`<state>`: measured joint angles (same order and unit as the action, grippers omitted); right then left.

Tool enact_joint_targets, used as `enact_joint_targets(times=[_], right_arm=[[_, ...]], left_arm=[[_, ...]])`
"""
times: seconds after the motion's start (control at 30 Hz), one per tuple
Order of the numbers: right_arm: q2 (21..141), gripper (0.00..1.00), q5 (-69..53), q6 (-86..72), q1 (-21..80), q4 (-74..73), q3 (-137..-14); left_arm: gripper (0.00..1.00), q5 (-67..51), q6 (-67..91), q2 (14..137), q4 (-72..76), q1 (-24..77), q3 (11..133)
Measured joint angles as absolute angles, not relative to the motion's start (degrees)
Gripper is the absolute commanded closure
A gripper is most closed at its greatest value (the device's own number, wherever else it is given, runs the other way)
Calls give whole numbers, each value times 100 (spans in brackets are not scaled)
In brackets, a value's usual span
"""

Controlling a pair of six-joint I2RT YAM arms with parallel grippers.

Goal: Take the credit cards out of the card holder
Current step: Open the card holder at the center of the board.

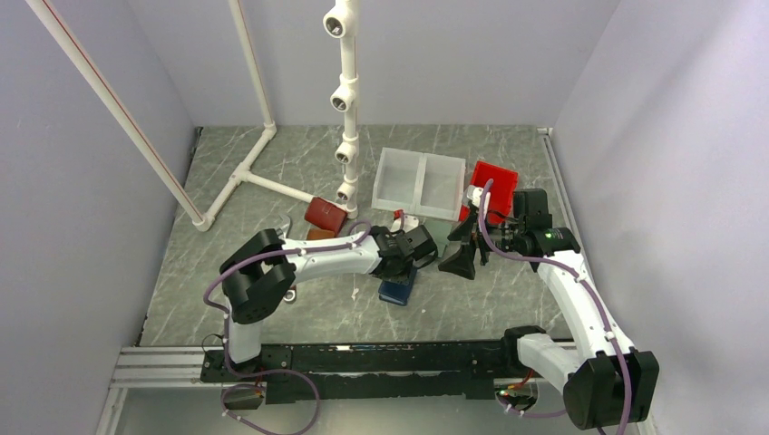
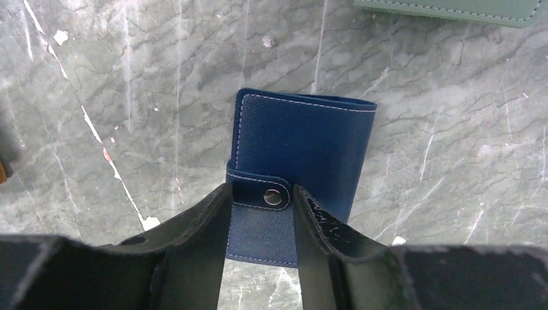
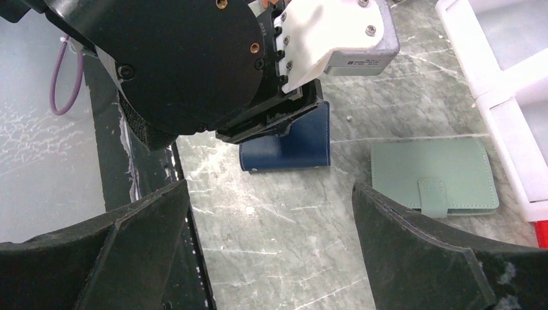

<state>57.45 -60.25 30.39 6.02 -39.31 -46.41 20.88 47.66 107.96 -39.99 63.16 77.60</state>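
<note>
Near the middle of the counter, somewhat toward its near edge, we see the card holder lying flat and folded shut. Its outside is navy blue and grained, with pale stitching along the edges. A short strap comes round one edge and is fastened by a small silver snap stud. Our left tool is down over it, fingers drawn in to the two ends of that strap; we cannot tell whether they pinch it or only touch. Our right tool hangs above the counter to the right of the holder, spread wide with nothing between its fingers. A flat grey-green wallet lies apart from the holder, farther right.
</note>
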Motion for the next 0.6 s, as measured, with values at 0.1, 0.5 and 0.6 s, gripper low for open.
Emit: enact_joint_targets(times=[0.1, 0.5, 0.6], right_arm=[[5745, 0, -6027, 3039, 602, -3931, -4641], [5745, 1, -6064, 3039, 604, -3929, -4628], [5745, 1, -6104, 3030, 613, -3916, -4619]], left_arm=[[67, 2086, 4775, 10796, -3951, 6326, 7734], [100, 2108, 4772, 10547, -3684, 6348, 7454], [100, 2115, 4775, 10392, -3662, 6346, 7306]])
